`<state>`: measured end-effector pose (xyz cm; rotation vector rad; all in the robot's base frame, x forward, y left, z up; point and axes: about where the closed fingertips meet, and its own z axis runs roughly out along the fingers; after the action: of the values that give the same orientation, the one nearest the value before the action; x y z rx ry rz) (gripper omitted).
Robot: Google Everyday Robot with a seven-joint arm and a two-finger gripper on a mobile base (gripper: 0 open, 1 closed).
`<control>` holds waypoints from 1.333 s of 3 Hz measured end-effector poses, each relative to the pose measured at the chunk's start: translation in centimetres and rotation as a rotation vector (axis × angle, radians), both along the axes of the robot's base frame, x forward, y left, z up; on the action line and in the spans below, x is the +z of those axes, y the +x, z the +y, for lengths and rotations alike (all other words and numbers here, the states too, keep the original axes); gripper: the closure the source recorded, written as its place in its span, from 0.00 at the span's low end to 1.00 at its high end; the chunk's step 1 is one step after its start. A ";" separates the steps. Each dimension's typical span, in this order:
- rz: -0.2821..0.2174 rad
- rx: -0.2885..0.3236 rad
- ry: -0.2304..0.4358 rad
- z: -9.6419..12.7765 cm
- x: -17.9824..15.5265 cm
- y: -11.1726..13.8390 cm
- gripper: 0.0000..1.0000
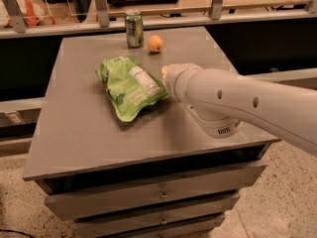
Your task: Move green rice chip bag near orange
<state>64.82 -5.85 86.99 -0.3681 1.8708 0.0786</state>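
Observation:
The green rice chip bag (130, 87), crinkly with a white label panel, lies in the middle of the grey table (89, 138). My gripper (164, 85) is at the bag's right edge, not shut on that edge; its tips are hidden behind my white wrist. The orange (155, 43) sits at the table's far edge, behind and a little right of the bag, less than a bag's width away from it.
A green-silver drink can (133, 29) stands just left of the orange at the far edge. My white arm (237, 103) crosses the table's right side. A railing and shelf run behind the table; drawers are below its front edge.

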 end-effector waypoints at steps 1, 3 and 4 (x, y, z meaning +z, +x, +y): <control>0.002 0.000 0.001 0.1 0.0 0.0 0.82; 0.000 0.003 0.001 0.2 0.1 -0.1 0.35; -0.001 0.004 0.002 0.2 0.2 -0.1 0.12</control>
<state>64.72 -5.61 87.19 -0.3703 1.8689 0.0822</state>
